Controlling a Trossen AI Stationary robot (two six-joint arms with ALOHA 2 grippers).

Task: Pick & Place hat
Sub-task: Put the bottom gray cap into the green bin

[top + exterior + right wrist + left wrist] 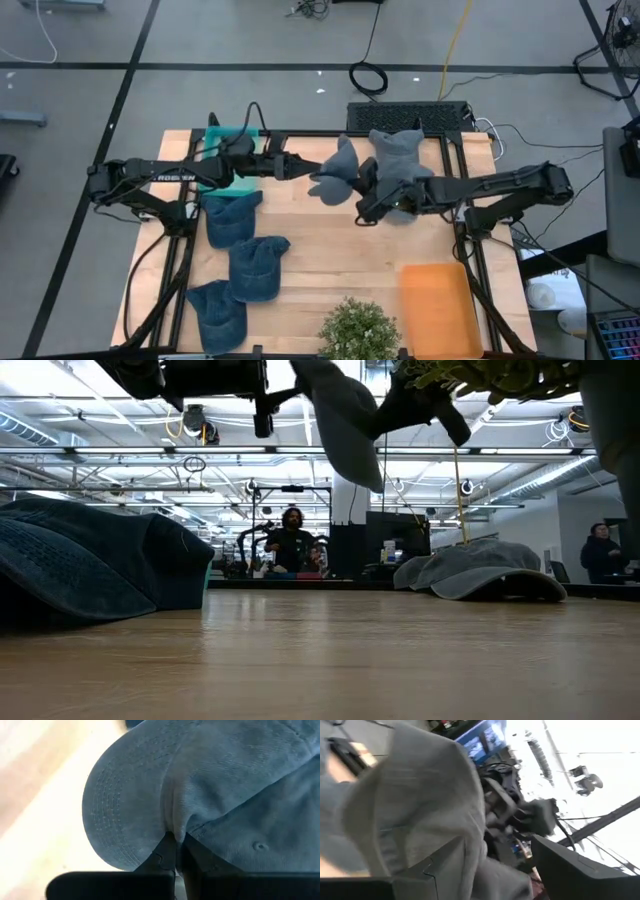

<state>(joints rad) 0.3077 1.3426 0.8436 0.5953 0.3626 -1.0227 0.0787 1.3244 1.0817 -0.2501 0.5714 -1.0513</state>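
A grey cap (335, 176) hangs in the air over the middle of the table, between both grippers; in the low view the cap (345, 420) is well clear of the wood. My right gripper (364, 203) comes from the table's right and is shut on it. My left gripper (300, 168) reaches in from the left and is open, its fingers standing on either side of the cap's cloth (445, 820). Whether they touch it I cannot tell. More grey caps (400, 152) lie piled by the far edge. My right gripper pinches the grey cap between its two shut fingers (167, 852) at the crease where the brim meets the crown (172, 822). It comes slanting down from the table's right. The cap is lifted clear, with the brim and crown spreading beyond the fingertips.
Three blue caps (232, 218) (258, 266) (217, 312) lie on the table's left half. A teal bin (228, 148) sits at the far left, an orange tray (438, 305) near right, and a potted plant (358, 332) at the near edge. People stand in the room beyond (291, 540).
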